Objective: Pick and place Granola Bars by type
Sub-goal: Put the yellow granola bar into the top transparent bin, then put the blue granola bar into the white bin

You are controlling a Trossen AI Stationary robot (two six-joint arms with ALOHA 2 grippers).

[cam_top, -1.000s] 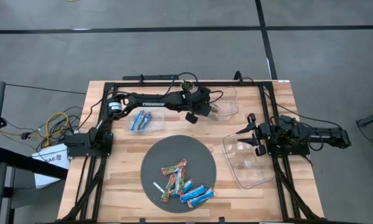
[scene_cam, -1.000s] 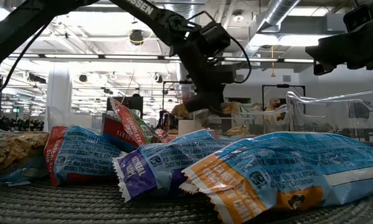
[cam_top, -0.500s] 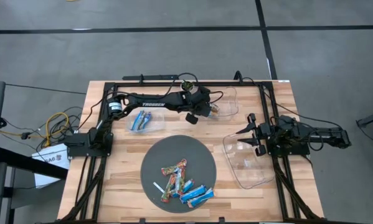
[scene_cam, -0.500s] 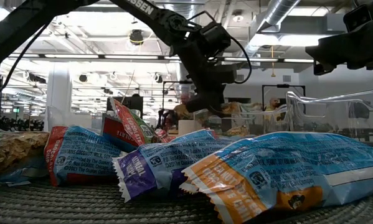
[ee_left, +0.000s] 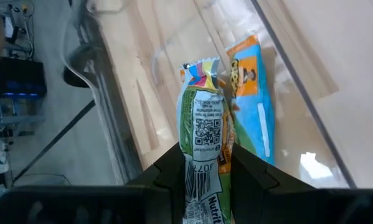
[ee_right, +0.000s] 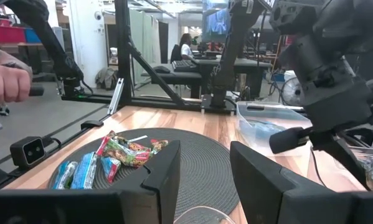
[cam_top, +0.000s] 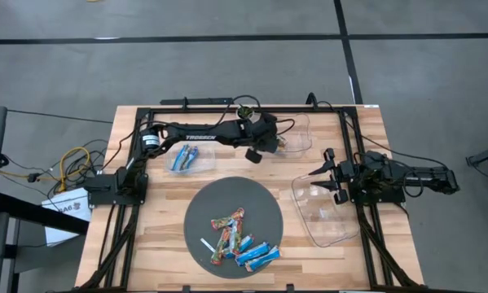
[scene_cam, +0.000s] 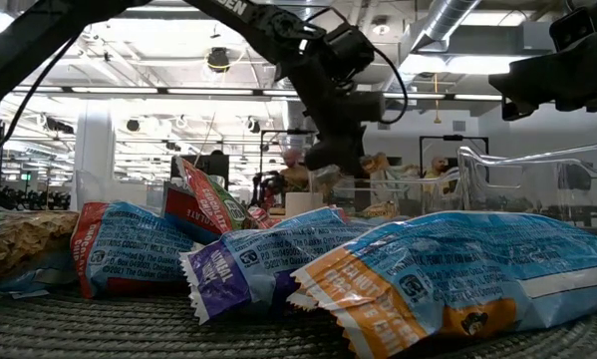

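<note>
My left gripper (ee_left: 205,157) is shut on a green-and-white multicoloured Granola Bar (ee_left: 202,112). It hangs over a clear container (cam_top: 296,134) at the table's far side, where an orange-and-blue bar (ee_left: 251,93) lies. More Granola Bars (cam_top: 239,240) lie on a dark round mat (cam_top: 203,203) near the front. Blue bars (cam_top: 185,158) lie in a second clear container (cam_top: 203,155) on the left. My right gripper (cam_top: 318,181) stands open over a third clear container (cam_top: 329,216) at the right, with nothing between its fingers. My left gripper pinches the multicoloured bar between its two fingers, one on each flat face near the bar's rear end (ee_left: 206,163). The fingers slant down and lie along the bar. The bar's free end (ee_left: 200,71) sticks out ahead of them, clear of the container.
A thin white stick (cam_top: 207,244) lies on the mat beside the bars. A black frame (cam_top: 227,108) runs round the work area. Cables (cam_top: 72,163) lie off the table's left edge. A person's hand (ee_right: 5,78) shows beyond the table in the right wrist view.
</note>
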